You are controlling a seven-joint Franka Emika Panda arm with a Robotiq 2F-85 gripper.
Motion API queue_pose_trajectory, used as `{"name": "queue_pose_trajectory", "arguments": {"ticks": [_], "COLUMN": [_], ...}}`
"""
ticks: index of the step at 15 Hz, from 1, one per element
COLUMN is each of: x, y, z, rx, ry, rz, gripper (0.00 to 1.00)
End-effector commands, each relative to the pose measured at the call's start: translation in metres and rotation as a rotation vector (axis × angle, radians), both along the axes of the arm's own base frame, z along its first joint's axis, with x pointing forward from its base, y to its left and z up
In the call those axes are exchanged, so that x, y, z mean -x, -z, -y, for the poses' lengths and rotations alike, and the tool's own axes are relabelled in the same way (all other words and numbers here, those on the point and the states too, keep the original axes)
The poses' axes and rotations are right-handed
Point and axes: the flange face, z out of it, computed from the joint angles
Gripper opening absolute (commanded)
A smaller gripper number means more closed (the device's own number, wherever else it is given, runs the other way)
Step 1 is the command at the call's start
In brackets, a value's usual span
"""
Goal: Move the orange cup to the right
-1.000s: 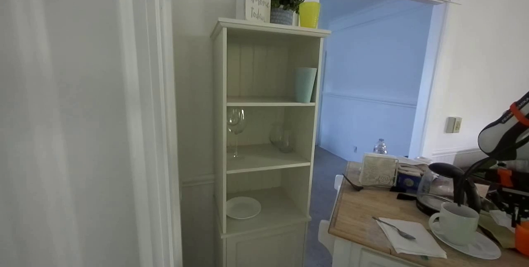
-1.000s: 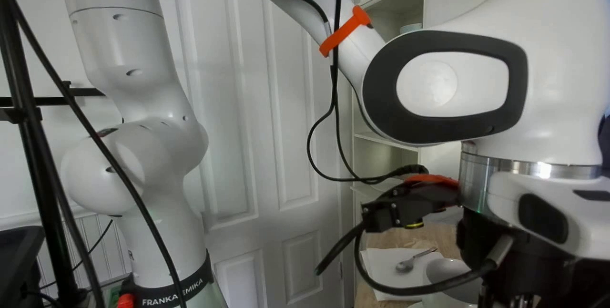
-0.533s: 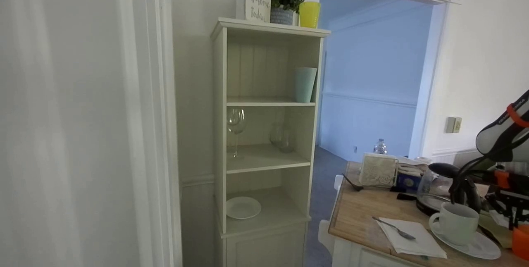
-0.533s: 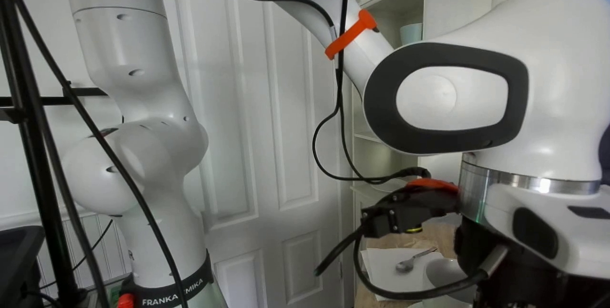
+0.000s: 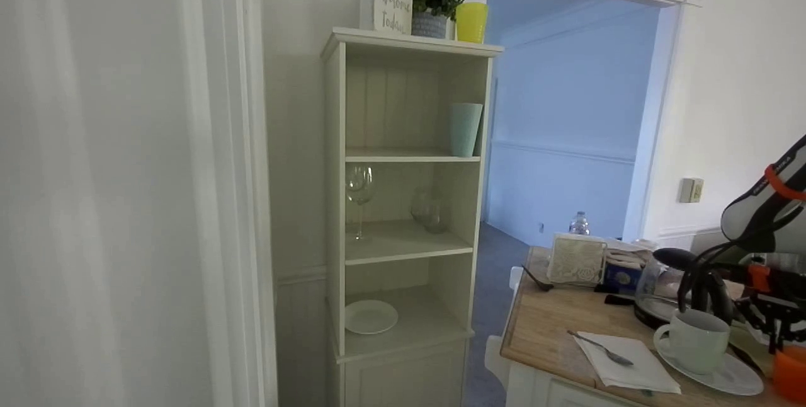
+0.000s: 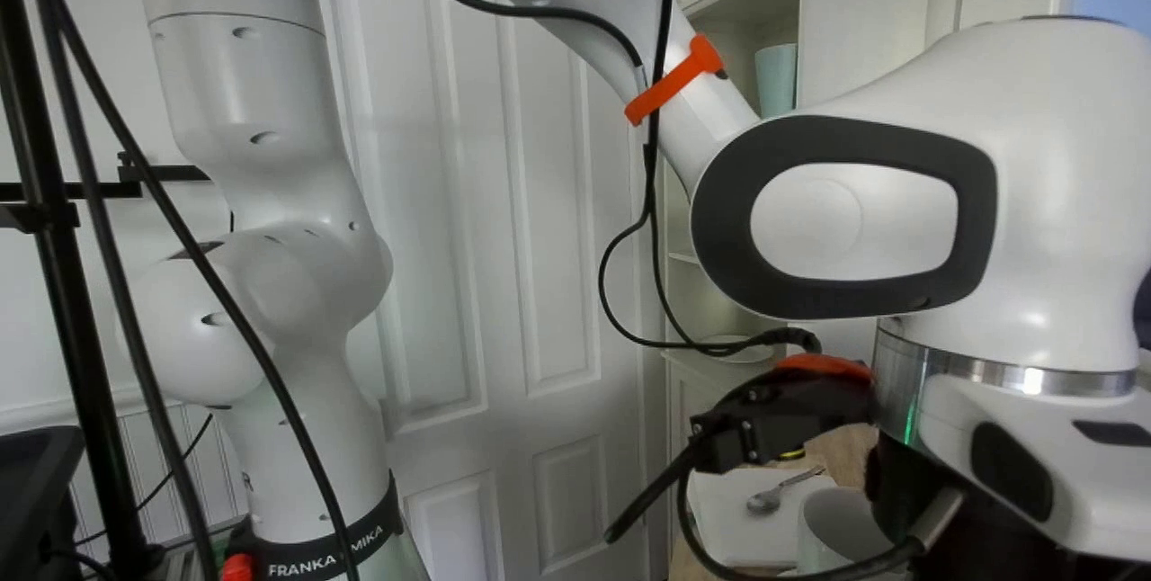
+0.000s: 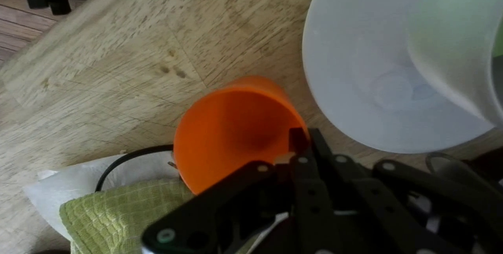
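The orange cup (image 7: 232, 128) shows in the wrist view with its open mouth toward the camera, over the wooden counter. My gripper (image 7: 307, 138) is shut on the cup's rim wall, one finger inside and one outside. In an exterior view the orange cup (image 5: 789, 372) is at the right edge, partly cut off, under my gripper (image 5: 778, 336) and close to the saucer. I cannot tell whether its base touches the counter. In an exterior view the cup is hidden or out of frame below the arm's wrist (image 6: 1007, 455).
A white mug (image 5: 698, 341) stands on a white saucer (image 7: 346, 89) beside the cup. A napkin with a spoon (image 5: 607, 353) lies further along the counter (image 5: 548, 325). A green cloth (image 7: 129, 210) and a black cable (image 7: 129, 155) lie at the cup's other side. A coffee pot (image 5: 655, 293) stands behind.
My gripper and the orange cup have moved together to the left and slightly down in an exterior view, toward the saucer. The arm sits lower. The mug has not moved.
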Motion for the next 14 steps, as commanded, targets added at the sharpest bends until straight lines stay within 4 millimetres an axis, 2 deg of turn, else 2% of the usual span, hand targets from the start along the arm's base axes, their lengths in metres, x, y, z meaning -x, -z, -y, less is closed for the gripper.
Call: {"name": "queue_pose_trajectory", "arguments": {"ticks": [1, 4, 5, 7, 11, 14], "x": [0.0, -0.001, -0.002, -0.003, -0.002, 0.001], "y": [0.007, 0.011, 0.011, 0.011, 0.005, -0.01], "z": [0.0, -0.001, -0.001, -0.001, -0.002, -0.006], "rx": [0.0, -0.005, -0.006, -0.005, -0.006, -0.001], "ry": [0.012, 0.01, 0.006, 0.004, -0.005, -0.041], "rz": [0.024, 0.02, 0.018, 0.019, 0.025, 0.037], "gripper": [0.01, 0.01, 0.29, 0.36, 0.65, 0.85]}}
